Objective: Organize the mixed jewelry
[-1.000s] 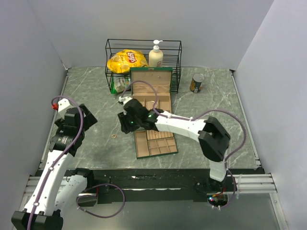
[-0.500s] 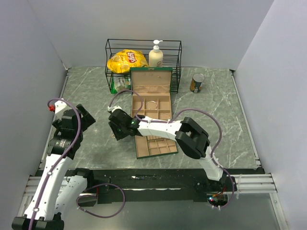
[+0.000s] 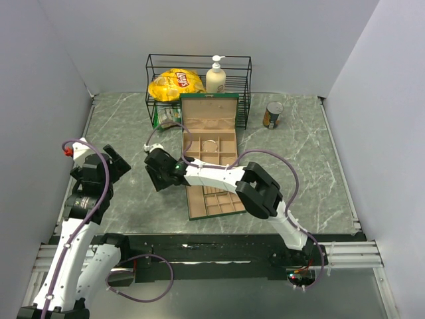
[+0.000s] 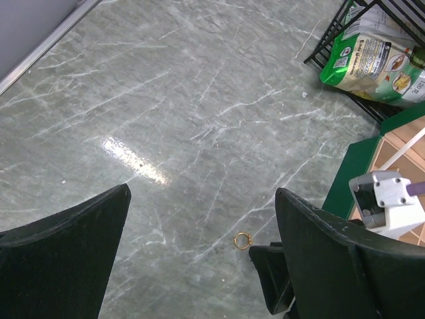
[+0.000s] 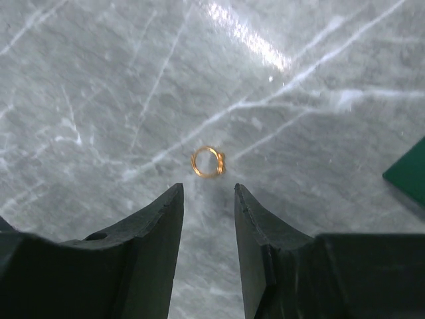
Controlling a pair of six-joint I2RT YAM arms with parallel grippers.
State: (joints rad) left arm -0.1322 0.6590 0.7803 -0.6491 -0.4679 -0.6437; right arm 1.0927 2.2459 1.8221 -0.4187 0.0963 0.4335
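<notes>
A grey-green marbled counter (image 3: pixel 299 166) is filling the scene, catching a bright streak of glare, and plain pale walls (image 3: pixel 199 33) are closing it in at the back and on both sides.

At the back, one black wire rack (image 3: pixel 199 56) is standing against the wall. It is holding one yellow chip bag (image 3: pixel 174 84), one white pump bottle (image 3: pixel 216 78) and one green packet (image 3: pixel 166 116). One can (image 3: pixel 272 114) is standing alone to the right of the rack.

One green box (image 3: pixel 209 109) with tan compartments is lying open in front of the rack, and one flat tan-lined tray (image 3: pixel 214 199) is lying just in front of the box.

Two arms are reaching in from the near edge. The left tool (image 4: pixel 202 193) is hovering over bare counter on the left with its fingers spread wide apart and nothing between them. The right tool (image 5: pixel 207 189) is pointing down at the counter to the left of the tray, with its fingers partly apart and nothing gripped.

One small gold ring (image 5: pixel 208 161) is lying flat on the bare counter, outside the box, just beyond the right tool's fingertips and not touching them. One thin silvery bangle (image 3: pixel 211 143) is lying in a middle compartment of the box
</notes>
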